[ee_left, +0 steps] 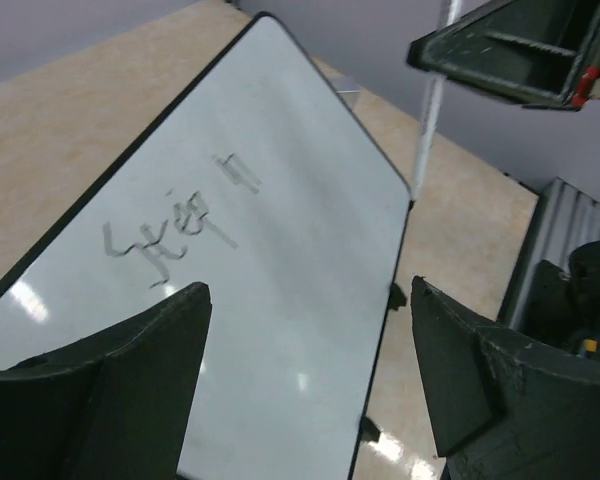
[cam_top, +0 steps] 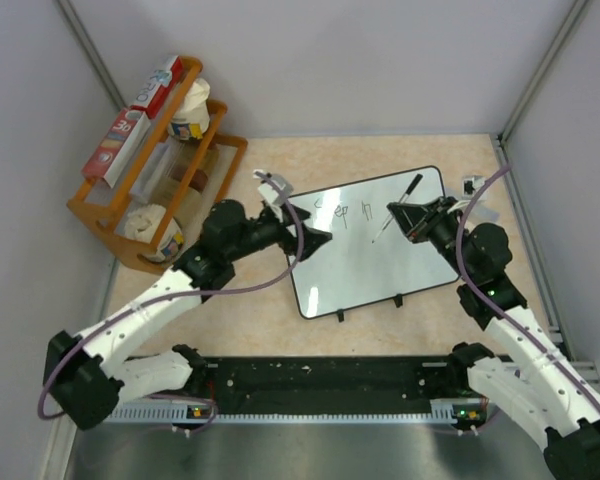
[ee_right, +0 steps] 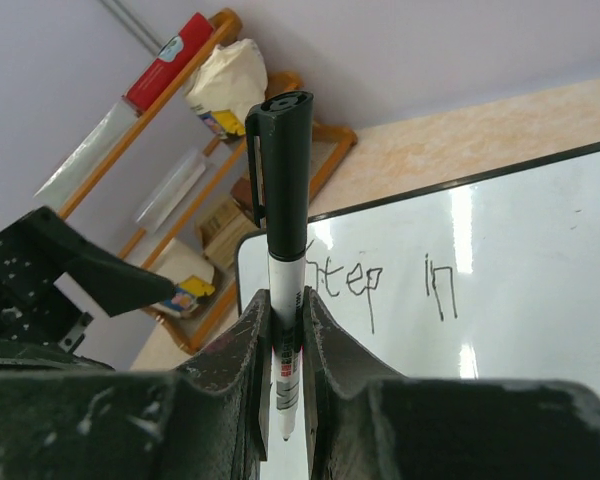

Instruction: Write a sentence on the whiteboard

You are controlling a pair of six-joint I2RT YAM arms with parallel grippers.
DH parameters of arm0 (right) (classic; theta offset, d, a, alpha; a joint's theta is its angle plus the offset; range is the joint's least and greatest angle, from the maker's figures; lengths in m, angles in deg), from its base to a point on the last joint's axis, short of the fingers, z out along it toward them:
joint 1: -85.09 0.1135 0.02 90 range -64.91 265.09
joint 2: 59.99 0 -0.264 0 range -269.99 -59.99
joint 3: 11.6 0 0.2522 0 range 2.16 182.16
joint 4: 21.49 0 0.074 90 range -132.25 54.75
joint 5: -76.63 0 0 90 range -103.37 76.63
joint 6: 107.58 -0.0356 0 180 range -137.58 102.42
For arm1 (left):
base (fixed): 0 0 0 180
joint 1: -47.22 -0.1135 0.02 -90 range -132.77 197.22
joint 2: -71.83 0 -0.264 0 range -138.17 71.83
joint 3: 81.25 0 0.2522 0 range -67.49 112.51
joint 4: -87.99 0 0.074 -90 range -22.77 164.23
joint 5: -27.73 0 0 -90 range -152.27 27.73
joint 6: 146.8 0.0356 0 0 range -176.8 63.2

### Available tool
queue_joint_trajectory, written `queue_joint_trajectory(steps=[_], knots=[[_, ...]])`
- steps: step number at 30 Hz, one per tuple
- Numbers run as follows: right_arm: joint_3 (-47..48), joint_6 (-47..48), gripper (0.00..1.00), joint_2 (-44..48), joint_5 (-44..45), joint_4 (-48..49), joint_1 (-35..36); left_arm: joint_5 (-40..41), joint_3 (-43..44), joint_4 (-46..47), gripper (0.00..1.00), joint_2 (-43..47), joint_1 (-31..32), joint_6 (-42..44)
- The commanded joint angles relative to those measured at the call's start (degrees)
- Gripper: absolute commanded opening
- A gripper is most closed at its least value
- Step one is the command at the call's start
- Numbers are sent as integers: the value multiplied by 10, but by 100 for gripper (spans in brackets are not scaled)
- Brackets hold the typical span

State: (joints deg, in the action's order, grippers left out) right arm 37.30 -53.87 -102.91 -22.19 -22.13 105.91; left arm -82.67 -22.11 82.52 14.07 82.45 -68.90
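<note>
White and glossy, the whiteboard (cam_top: 380,260) is lying flat on the tan table (cam_top: 270,330), turned at a slant, with its small black clips facing my bases. The sentence (cam_top: 355,213) is showing near the board's far edge as thin dark marks, and through my right wrist camera it is reading only "Step in". My left gripper (cam_top: 318,243) is hovering over the board's left edge. Its fingers (ee_left: 130,380) are standing wide apart with nothing between them, and the board is showing in the gap. My right gripper (cam_top: 412,222) is hanging over the far right part of the board, jaws pressing together on a marker (ee_right: 285,170) by its white barrel, below the black cap. The tip is not touching the board. An orange wooden rack (cam_top: 100,215) holding boxes and bags is standing well apart at the far left.
</note>
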Motion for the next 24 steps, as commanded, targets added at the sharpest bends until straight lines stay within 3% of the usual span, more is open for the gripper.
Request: queue_joint_trajectory(steps=[1, 6, 11, 15, 18, 19, 20, 23, 24], knots=[[0, -33, 0, 24, -45, 2, -5, -66, 114, 50, 84, -116, 66, -36], [2, -43, 0, 40, -56, -6, -4, -106, 194, 76, 84, -229, 108, -49], [4, -48, 0, 54, -56, -13, -4, -132, 250, 73, 83, -287, 133, -51], [3, -53, 0, 63, -52, -13, -4, -144, 264, 81, 74, -319, 142, -52], [-4, -62, 0, 63, -51, -2, -4, -155, 268, 97, 36, -329, 142, -59], [-3, -62, 0, 62, -54, 0, -4, -148, 262, 104, 11, -327, 142, -62], [-2, -64, 0, 60, -59, -3, -4, -145, 258, 110, 0, -324, 142, -61], [29, -37, 1, 52, -70, -48, -4, -125, 260, 75, 0, -308, 139, -40], [51, -14, 17, 48, -73, -65, -5, -119, 261, 64, 0, -295, 138, -33]])
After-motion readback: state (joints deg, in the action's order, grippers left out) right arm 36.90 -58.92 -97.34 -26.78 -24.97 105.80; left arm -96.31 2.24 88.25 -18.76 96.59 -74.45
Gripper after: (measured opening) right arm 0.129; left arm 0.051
